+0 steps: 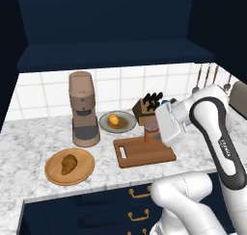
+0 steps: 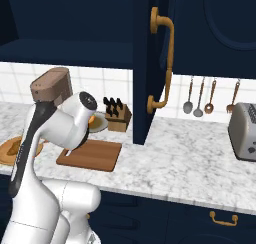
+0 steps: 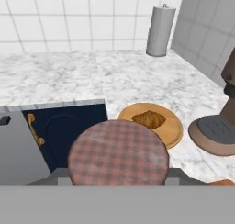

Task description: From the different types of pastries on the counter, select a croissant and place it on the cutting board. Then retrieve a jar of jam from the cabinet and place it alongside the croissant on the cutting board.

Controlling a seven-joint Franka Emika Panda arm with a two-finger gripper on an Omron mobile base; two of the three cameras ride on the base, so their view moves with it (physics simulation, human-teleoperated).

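Claw [image 1: 153, 131] clamped on the jam jar [image 3: 119, 153], whose checked pinkish-brown lid faces the hand cam; in the left base view the jar's reddish-brown body shows just under the hand, over the far edge of the cutting board [image 1: 144, 153]. Can't tell if the jar touches the board yet.

Board: reddish-brown, slot handle at its left end, bare top, lying on the marble counter [image 1: 29, 147] near the front edge.

Behind the board: knife block [image 1: 146, 110] w/ dark handles. Left of that, a grey plate [image 1: 117, 122] carrying the round yellow-orange pastry [image 1: 113, 119].

Further left: tall brown coffee machine [image 1: 83, 109] against the white tiles.

Front left: round wooden plate [image 1: 70, 166] w/ the croissant [image 1: 69, 163] on it, well apart from the board.

Right base view: navy cabinet door [image 2: 150, 63] stands open, gold handle toward us; utensils [image 2: 200, 96] hang on the wall beyond; toaster [image 2: 244, 131] at far right.

Hand cam: paper towel roll [image 3: 160, 30] upright at the tiled corner.
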